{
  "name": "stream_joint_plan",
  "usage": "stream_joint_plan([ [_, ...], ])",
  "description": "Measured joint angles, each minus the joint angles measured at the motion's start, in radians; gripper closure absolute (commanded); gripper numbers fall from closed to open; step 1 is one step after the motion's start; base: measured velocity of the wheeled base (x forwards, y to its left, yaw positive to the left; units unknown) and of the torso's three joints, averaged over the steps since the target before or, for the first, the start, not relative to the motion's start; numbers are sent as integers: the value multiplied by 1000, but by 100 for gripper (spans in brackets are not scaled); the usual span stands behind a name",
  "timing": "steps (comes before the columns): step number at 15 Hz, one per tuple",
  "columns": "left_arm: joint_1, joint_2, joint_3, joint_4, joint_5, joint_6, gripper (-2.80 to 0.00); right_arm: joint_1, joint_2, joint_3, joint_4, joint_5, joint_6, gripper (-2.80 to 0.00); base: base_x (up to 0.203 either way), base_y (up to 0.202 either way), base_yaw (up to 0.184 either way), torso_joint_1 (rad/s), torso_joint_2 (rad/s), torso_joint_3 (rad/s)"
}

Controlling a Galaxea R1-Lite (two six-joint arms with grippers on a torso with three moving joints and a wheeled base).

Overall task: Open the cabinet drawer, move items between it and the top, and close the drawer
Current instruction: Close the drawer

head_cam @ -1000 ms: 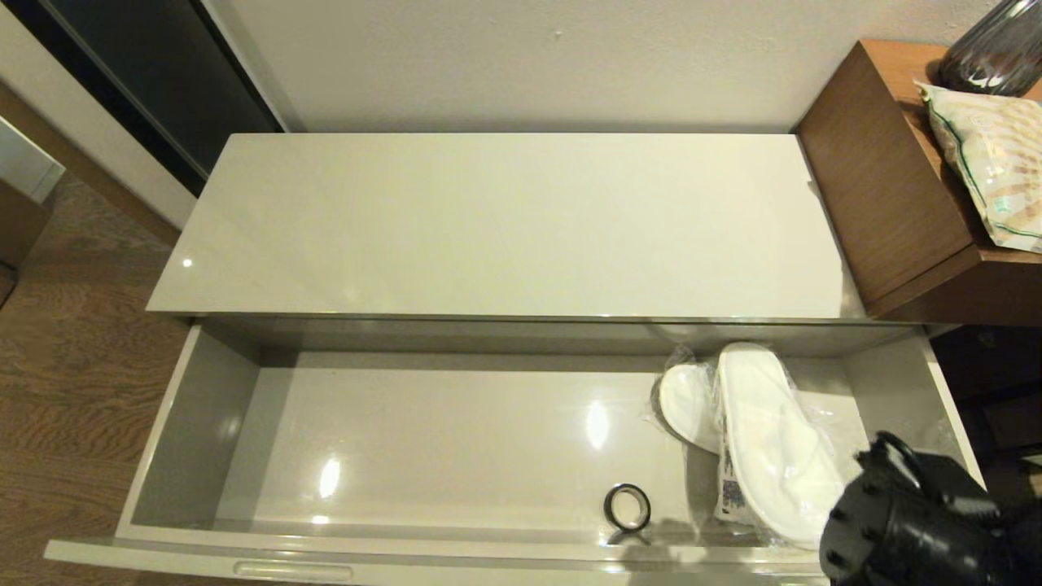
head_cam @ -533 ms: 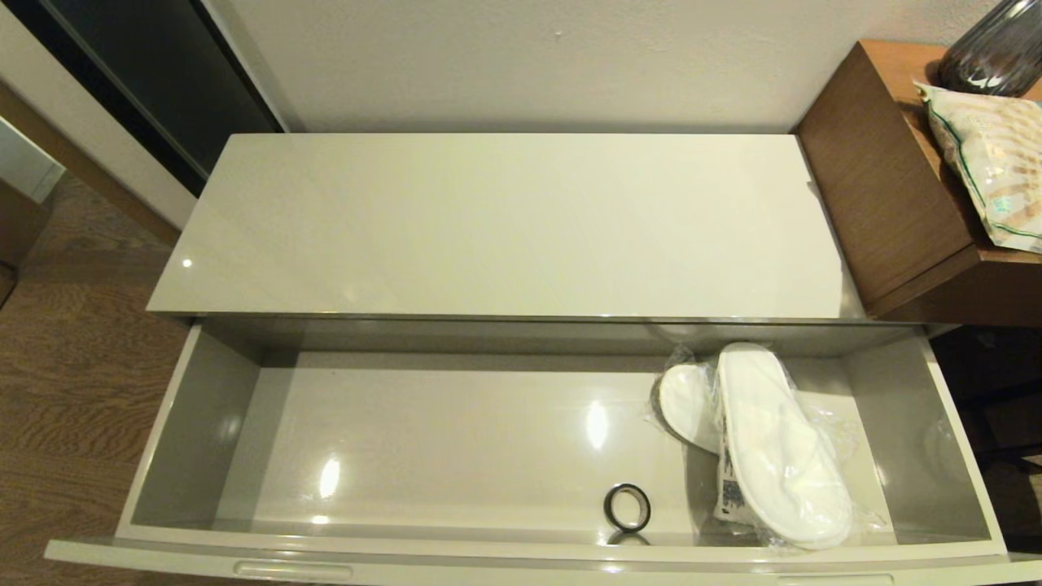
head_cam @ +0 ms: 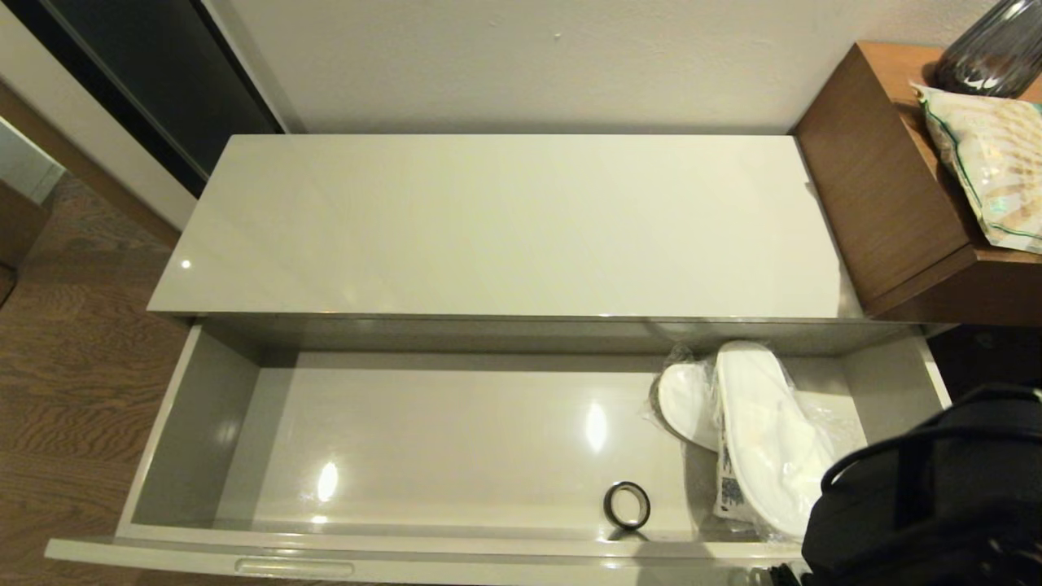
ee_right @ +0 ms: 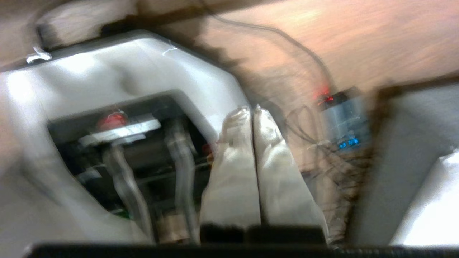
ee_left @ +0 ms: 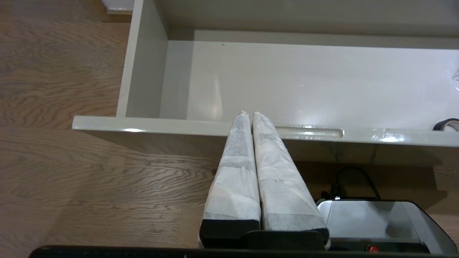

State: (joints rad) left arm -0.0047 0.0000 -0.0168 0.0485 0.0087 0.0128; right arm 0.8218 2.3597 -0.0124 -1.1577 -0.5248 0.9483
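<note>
The wide cream cabinet drawer (head_cam: 195, 423) stands pulled out below the bare glossy top (head_cam: 505, 228). White slippers in clear plastic (head_cam: 757, 439) lie at its right end, over a white packet with blue print (head_cam: 730, 492). My right arm's black body (head_cam: 936, 496) rises at the lower right, covering the drawer's right front corner. My right gripper (ee_right: 251, 111) is shut and empty, pointing at the robot's base and floor. My left gripper (ee_left: 248, 114) is shut and empty, in front of the drawer's front edge (ee_left: 161, 125) beside a slot handle (ee_left: 310, 132).
A black ring of tape (head_cam: 627, 505) lies in the drawer near the front. Brown wooden furniture (head_cam: 887, 187) stands to the right with a green-striped beige bag (head_cam: 989, 163) and a dark vase (head_cam: 993, 49). Wooden floor (head_cam: 73, 366) lies to the left.
The right arm dropped out of the head view half a second ago and has come back larger at the lower right. The slippers, packet and tape have not moved.
</note>
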Motion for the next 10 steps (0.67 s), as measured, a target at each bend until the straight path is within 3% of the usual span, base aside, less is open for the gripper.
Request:
stream_joint_plan([
  [3, 0, 0, 0, 0, 0, 0, 0, -106, 18, 3, -219, -145, -189, 0, 0, 0, 0, 0, 0, 0],
  [7, 0, 0, 0, 0, 0, 0, 0, -124, -199, 3, -190, -257, -385, 0, 0, 0, 0, 0, 0, 0],
  [10, 0, 0, 0, 0, 0, -1, 0, -141, -397, -57, -146, -367, -612, 0, 0, 0, 0, 0, 0, 0],
])
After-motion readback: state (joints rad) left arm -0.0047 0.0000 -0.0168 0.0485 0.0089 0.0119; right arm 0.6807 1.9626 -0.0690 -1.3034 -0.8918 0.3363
